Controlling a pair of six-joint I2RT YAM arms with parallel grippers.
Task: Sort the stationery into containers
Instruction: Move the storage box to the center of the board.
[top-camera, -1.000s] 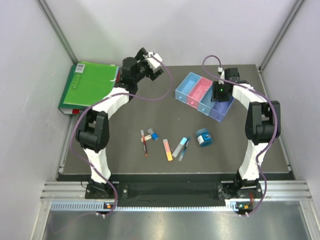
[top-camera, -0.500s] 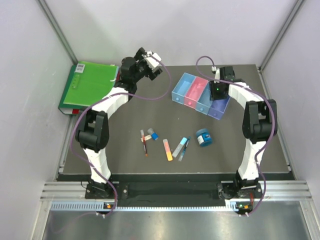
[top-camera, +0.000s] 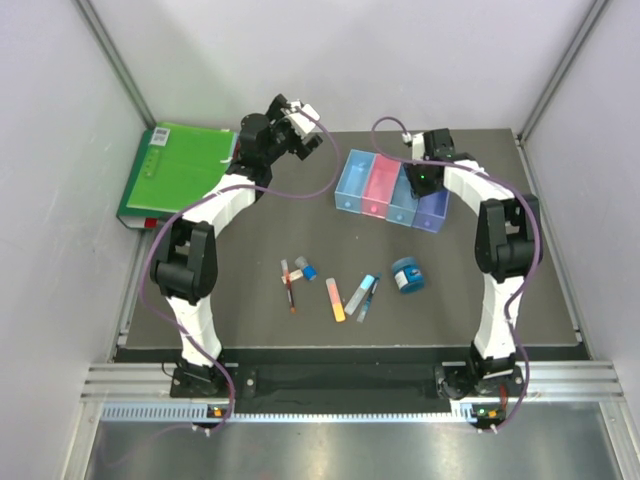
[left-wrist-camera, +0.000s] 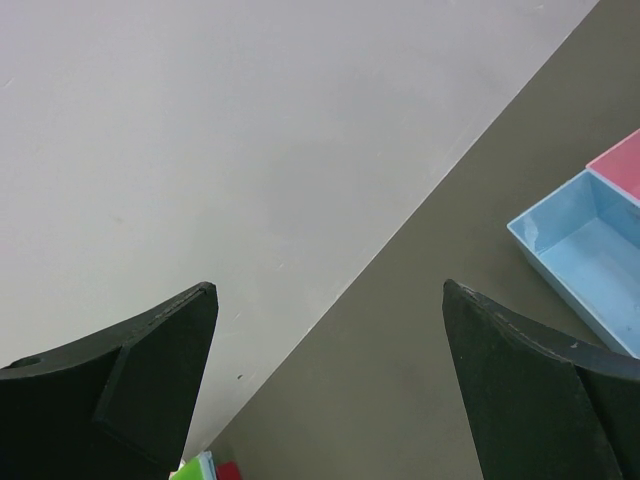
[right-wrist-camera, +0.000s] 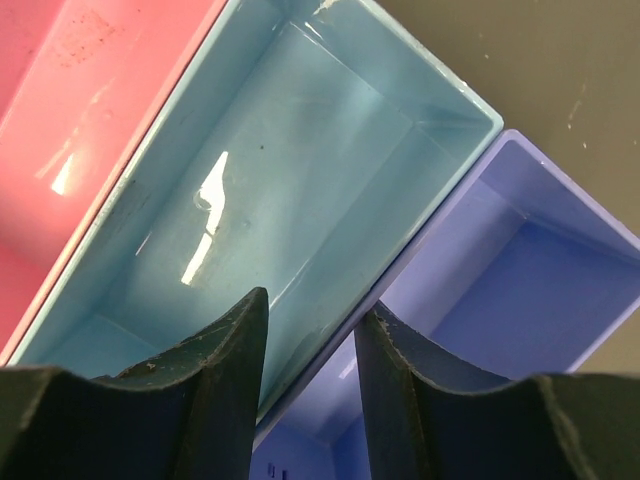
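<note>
- My right gripper (right-wrist-camera: 311, 322) is clamped on the wall between the light blue and purple bins (top-camera: 353, 185), upper right of centre.
- My left gripper (left-wrist-camera: 328, 298) has its fingers wide apart.
- The blue jar lies right of centre.

dark table (top-camera: 250, 235), bins (top-camera: 378, 186), stationery (top-camera: 337, 300), green folder (top-camera: 175, 170)

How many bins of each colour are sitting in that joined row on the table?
Light blue bins: 2
Pink bin: 1
Purple bin: 1
Total in the row: 4
</note>
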